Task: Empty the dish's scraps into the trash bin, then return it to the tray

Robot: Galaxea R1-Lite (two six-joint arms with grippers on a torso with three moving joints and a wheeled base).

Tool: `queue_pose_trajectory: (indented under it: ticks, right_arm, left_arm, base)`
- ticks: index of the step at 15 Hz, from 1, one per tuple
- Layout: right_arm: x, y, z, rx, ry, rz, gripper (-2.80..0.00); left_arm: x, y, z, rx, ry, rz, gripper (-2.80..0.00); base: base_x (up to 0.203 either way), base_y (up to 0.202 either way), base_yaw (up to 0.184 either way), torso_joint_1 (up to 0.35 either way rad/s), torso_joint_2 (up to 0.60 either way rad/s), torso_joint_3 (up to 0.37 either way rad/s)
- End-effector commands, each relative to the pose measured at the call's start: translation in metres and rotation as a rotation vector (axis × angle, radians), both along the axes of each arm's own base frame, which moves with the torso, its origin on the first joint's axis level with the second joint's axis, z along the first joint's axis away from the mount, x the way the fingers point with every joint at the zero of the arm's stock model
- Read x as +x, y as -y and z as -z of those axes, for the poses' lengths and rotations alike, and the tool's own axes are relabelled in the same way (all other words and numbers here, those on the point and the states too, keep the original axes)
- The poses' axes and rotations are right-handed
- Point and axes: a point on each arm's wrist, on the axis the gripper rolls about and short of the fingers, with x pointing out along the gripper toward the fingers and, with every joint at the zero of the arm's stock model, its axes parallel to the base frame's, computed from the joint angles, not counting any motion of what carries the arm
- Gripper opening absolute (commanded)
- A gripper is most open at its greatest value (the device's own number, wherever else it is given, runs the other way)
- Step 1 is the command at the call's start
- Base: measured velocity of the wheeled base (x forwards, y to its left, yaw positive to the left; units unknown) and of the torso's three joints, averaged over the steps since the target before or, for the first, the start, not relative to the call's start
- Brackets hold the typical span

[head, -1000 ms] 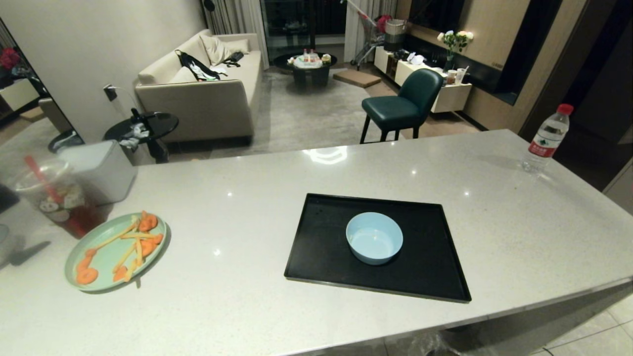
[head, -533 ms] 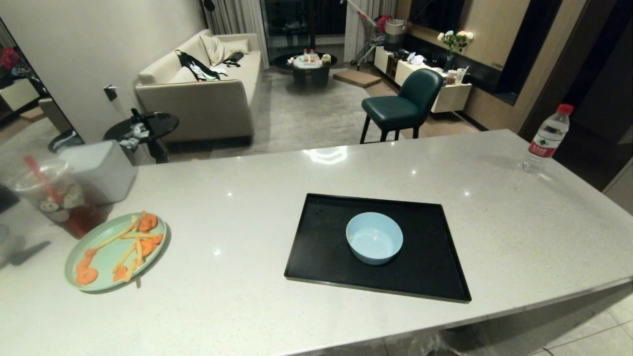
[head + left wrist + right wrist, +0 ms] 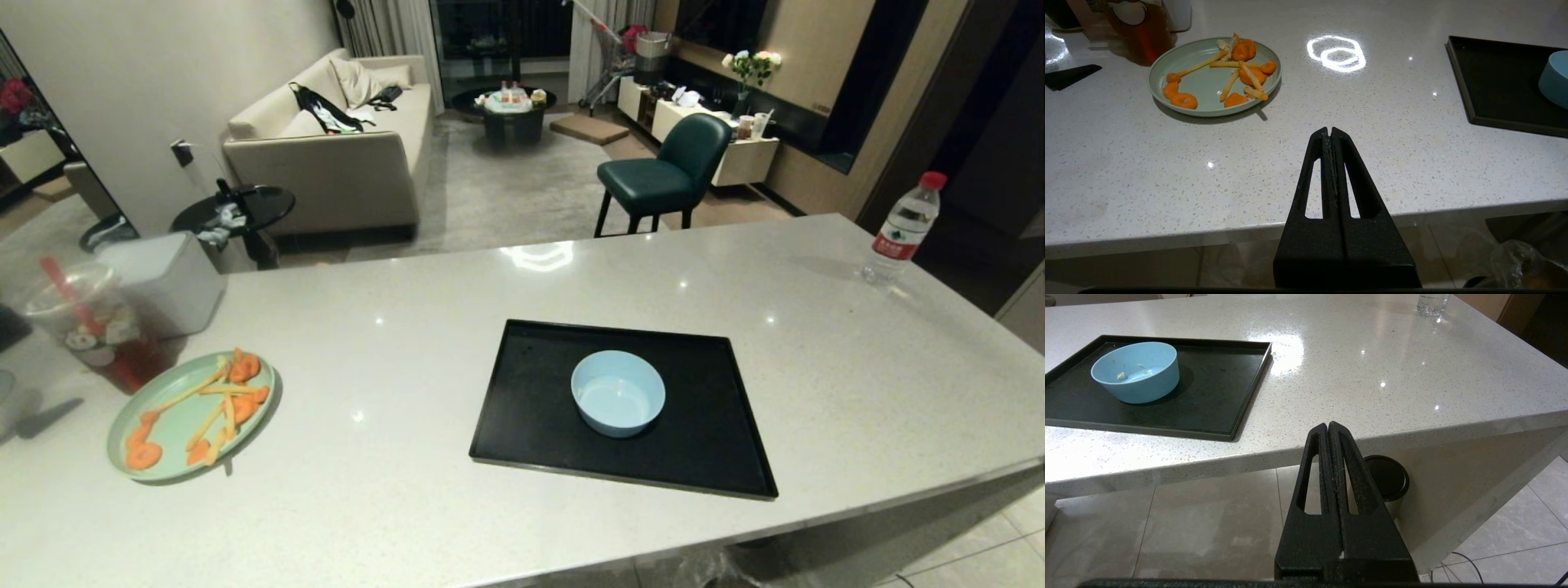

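The pale speckled bench [image 3: 424, 327] filled most of the head view, running from the left edge to the right. At the centre of that frame, slightly right, the black tray [image 3: 522, 425] lay flat on it, and the light-blue dish [image 3: 617, 392] stood upright inside the tray, near its middle; in the right wrist view only a few small crumbs showed in the dish [image 3: 1135, 371]. At the lower left of the head view a pale-green plate [image 3: 163, 416] rested on the bench, well apart from the tray, carrying the scraps [image 3: 214, 400] of yellow sticks and orange carrot pieces. A drink cup [image 3: 94, 327] stood just behind the plate at the left edge, and a water bottle [image 3: 902, 227] stood at the upper right. A steel bin [image 3: 1392, 486] showed on the floor beneath the bench edge in the right wrist view. The left end effector [image 3: 1330, 132] hung before the bench edge, fingers pressed together, holding nothing. The right end effector [image 3: 1328, 428] hung likewise, closed and empty.
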Motion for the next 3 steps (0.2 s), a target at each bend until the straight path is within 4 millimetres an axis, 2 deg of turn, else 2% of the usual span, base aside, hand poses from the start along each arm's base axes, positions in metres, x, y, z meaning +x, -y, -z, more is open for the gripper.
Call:
queue_pose_trajectory:
  ticks: [1,3]
  right_arm:
    - [0.0001,0.0,-0.0009,-0.003,0.007,-0.002,-2.8]
    - [0.0001,0.0,-0.0009,-0.002,0.007,-0.002,-2.8]
  left_arm:
    - [0.0001,0.0,-0.0001,-0.001,0.0,0.0,-2.8]
    - [0.0001,0.0,-0.0001,-0.001,0.0,0.0,-2.8]
  base:
    - [0.0,0.0,0.0,0.0,0.0,0.0]
    - [0.0,0.0,0.0,0.0,0.0,0.0]
